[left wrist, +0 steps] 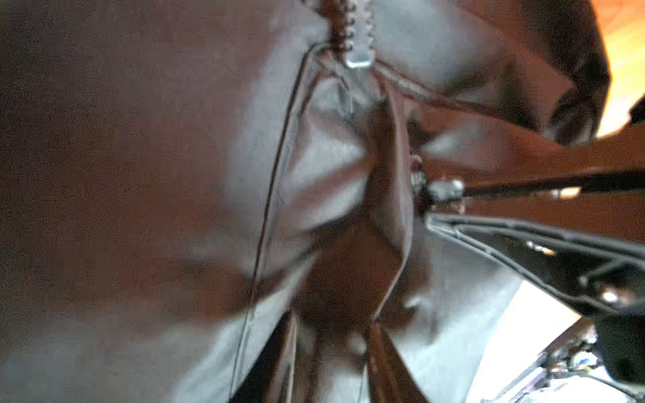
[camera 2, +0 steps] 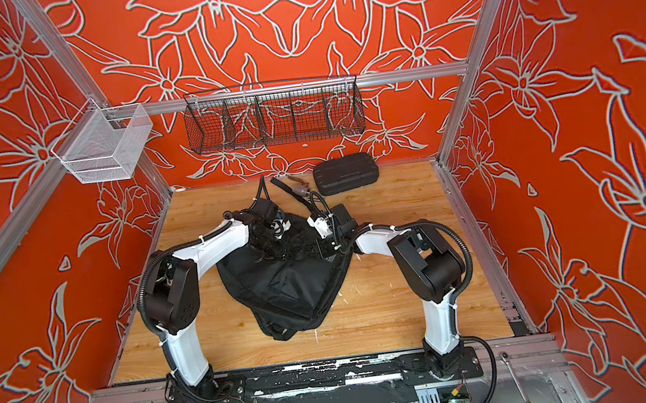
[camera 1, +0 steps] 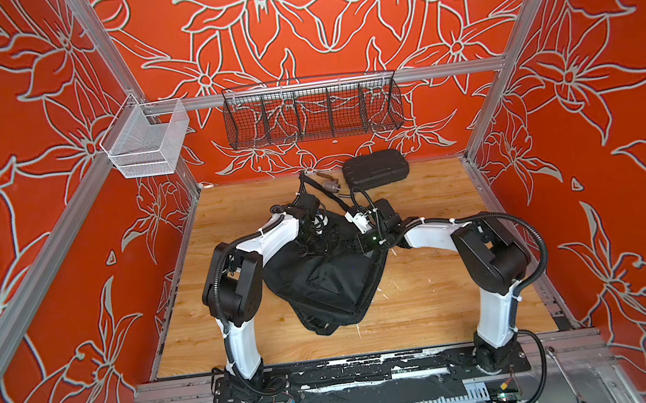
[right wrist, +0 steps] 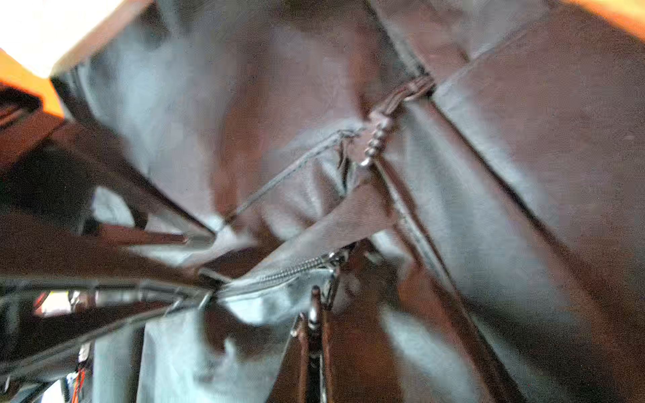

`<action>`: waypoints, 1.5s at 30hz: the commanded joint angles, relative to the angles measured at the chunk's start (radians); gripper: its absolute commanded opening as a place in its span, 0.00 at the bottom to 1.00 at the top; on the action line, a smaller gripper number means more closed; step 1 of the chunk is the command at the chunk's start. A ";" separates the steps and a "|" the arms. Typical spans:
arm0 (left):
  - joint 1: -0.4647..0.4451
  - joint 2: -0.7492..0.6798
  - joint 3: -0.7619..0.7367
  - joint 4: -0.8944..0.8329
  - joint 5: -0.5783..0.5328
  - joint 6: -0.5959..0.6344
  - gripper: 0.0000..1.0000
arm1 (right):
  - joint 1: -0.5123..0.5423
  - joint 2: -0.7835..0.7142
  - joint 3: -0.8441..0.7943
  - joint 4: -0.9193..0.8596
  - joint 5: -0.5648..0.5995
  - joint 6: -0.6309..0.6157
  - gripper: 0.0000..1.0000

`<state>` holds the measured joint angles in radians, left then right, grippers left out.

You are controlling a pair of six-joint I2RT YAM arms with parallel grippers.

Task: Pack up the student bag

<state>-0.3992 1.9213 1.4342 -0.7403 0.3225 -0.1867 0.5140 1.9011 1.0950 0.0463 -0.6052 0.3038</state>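
While the student bag (camera 1: 323, 282) lies slumped on the wooden table (camera 1: 471, 297), its body spreading from beneath both claws back toward the arms' bases, the two arms meet over its far end with their claws close together. The right claw (right wrist: 314, 314) is closed to a thin line and appears to have the zip pull (right wrist: 332, 279) pinched at its tip. Seen from the left wrist, that pull (left wrist: 446, 188) sits ahead of the left claw (left wrist: 335, 352). The left claw's jaws stand a little apart with a fold of the bag's black fabric between them; whether they have bitten on that fold cannot be told. Just ahead of the left claw runs a closed stretch of zip teeth (left wrist: 350, 24). A black ribbed case (camera 1: 376, 169) lies beyond the right claw, well apart from it, against the far wall and outside the bag.

The step in hand looks to be opening the bag's zip, ahead of any packing. The next move seems to call for the left claw to clamp its fold firmly so the cloth is taut. The right claw would then draw the pull along the line of the teeth, following their curve without twisting the tab out of its grip. Unanchored, the soft fabric would likely bunch and jam the slider.
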 commanded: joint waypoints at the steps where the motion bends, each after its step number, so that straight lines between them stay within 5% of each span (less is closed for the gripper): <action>1: 0.001 0.028 0.012 0.000 -0.032 -0.007 0.24 | 0.021 -0.016 -0.026 0.009 -0.088 0.022 0.00; 12: 0.000 0.000 -0.011 -0.005 -0.011 -0.014 0.00 | -0.014 -0.039 -0.030 0.024 0.031 0.117 0.00; 21: -0.002 -0.055 -0.070 -0.082 -0.009 0.050 0.00 | -0.123 -0.051 0.003 -0.001 0.271 0.321 0.00; 33: 0.025 -0.067 -0.069 -0.037 0.004 -0.021 0.00 | -0.164 0.057 0.174 -0.066 0.314 0.226 0.00; 40: -0.009 -0.100 -0.128 0.138 0.046 -0.215 0.00 | -0.157 0.121 0.369 -0.151 0.215 0.134 0.00; 42: -0.031 -0.102 -0.135 0.177 0.038 -0.266 0.06 | -0.157 0.116 0.391 -0.175 0.216 0.104 0.00; 45: -0.076 -0.119 -0.138 0.204 -0.023 -0.303 0.39 | -0.157 0.068 0.399 -0.225 0.245 0.043 0.25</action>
<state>-0.4320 1.8393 1.3128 -0.5133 0.3408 -0.4080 0.3965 2.0144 1.4582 -0.1535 -0.4438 0.4278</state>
